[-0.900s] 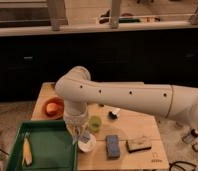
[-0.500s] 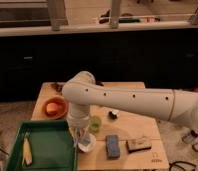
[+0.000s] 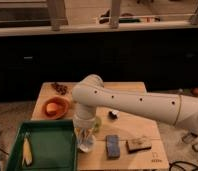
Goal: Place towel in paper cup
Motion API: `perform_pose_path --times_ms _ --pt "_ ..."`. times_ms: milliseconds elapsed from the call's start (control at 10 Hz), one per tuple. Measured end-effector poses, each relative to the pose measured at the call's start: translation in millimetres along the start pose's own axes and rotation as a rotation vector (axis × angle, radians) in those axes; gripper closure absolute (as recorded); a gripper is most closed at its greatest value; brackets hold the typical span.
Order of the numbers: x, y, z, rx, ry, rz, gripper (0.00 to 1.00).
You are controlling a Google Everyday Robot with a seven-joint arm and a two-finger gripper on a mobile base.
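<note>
My gripper (image 3: 84, 131) points straight down at the table's front left, just right of the green tray. Directly under it stands a small white paper cup (image 3: 86, 146), which the gripper touches or nearly touches. Pale material shows at the gripper's tip and the cup's mouth. I cannot tell the towel apart from the cup there. The big white arm (image 3: 137, 102) comes in from the right and hides the table behind it.
A green tray (image 3: 47, 150) with a yellow item (image 3: 26, 151) lies at the front left. An orange bowl (image 3: 56, 106), a light-green cup (image 3: 97, 123), a small dark cup (image 3: 113, 114), a blue block (image 3: 112, 145) and a brown block (image 3: 138, 144) are on the wooden table (image 3: 152, 155).
The arm's elbow has shifted slightly right and lower. The gripper has stayed over the white cup and sunk a little toward it.
</note>
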Motion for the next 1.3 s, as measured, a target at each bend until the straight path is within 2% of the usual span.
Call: perform_pose_path --times_ms 700,800,1300 --pt "5.8 2.5 10.7 0.028 -0.025 -0.009 0.26" --pt "6.1 1.6 11.2 0.03 -0.026 -0.014 0.2" --pt "6.5 0.6 13.0 0.042 -0.025 -0.029 0.2"
